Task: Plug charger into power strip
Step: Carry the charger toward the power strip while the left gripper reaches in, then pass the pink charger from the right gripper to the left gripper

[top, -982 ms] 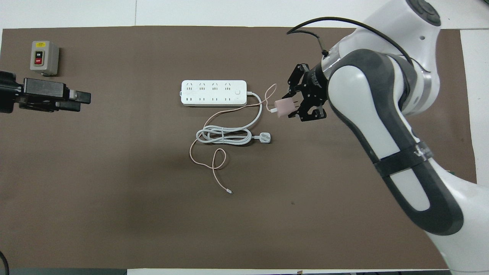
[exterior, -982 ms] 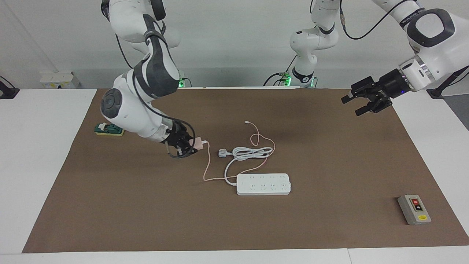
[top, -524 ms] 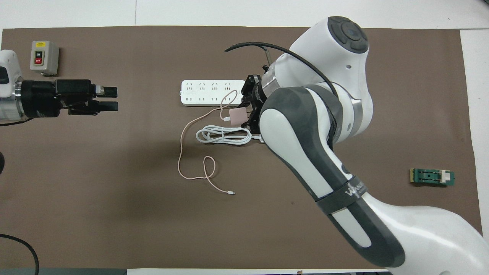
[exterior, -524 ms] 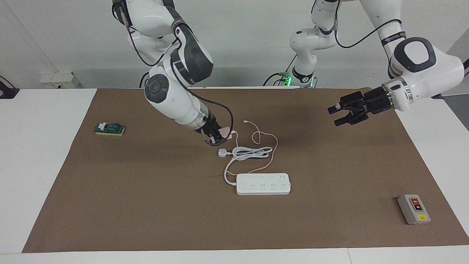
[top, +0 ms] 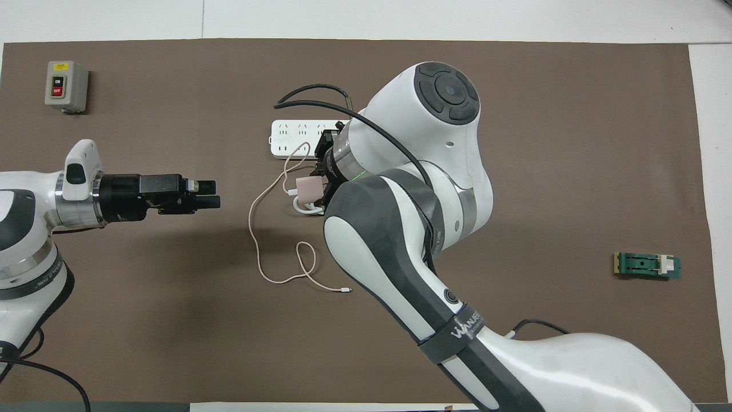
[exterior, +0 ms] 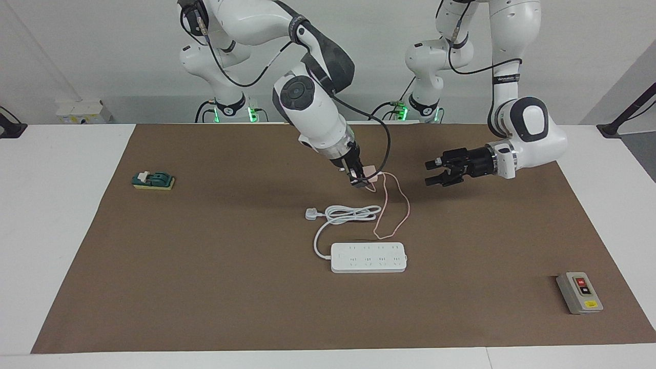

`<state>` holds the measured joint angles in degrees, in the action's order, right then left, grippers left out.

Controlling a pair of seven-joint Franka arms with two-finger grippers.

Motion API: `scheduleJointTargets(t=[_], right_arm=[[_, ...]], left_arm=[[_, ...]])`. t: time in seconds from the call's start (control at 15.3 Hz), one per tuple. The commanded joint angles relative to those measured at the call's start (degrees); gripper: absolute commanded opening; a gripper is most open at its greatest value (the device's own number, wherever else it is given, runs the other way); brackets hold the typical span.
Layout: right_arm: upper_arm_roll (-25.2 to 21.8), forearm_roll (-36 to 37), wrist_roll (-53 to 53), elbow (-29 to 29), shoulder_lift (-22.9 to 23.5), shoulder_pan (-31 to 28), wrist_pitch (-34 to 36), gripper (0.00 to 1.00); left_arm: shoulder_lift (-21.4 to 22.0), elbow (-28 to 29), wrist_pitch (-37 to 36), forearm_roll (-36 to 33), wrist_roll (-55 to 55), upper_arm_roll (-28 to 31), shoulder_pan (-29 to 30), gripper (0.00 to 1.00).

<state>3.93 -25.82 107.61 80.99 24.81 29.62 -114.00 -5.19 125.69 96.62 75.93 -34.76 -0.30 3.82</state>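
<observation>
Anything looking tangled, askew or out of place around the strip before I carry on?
One thing: the charger, held aloft by the right gripper, trails its pink cable in loose loops that cross the power strip's coiled white cord; it could snag there. The left gripper hangs open, apart.

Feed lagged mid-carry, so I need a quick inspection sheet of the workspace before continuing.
Surface: brown mat, flat.
Job's things: charger held above the mat; power strip flat, sockets empty.
Clutter: grey switch box; green block.
Tools: right tool shut on the charger; left tool open, empty, moving.
Cables: pink cable trails to the mat; white cord coiled beside the strip.
Surroundings: white tabletop around the mat.
</observation>
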Motion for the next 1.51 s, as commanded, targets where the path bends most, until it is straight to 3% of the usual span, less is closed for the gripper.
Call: scheduleJointTargets(t=[0.0,0.26,0.72,1.44], right_arm=[[-0.3,-0.8,4.1,0.3,0.3,1.6,-2.3,0.0],[-0.3,-0.4,5.9,0.8,0.4,1.8,-3.8,0.0],[-0.3,-0.2,5.9,1.2,0.4,2.4,-3.9,0.0],[-0.4,0.0,5.9,1.2,0.3,2.3,-3.2,0.0]], left_arm=[[3.8,4.7,-0.2,4.3,-1.2,0.6,-2.8,1.0],[4.0,6.3,2.1,11.3,-7.0,0.7,-9.2,1.0],[3.3,6.6,6.5,14.7,-10.4,0.6,-13.6,1.0],[-0.1,4.7,6.1,20.0,-15.2,0.7,-13.4,1.0]])
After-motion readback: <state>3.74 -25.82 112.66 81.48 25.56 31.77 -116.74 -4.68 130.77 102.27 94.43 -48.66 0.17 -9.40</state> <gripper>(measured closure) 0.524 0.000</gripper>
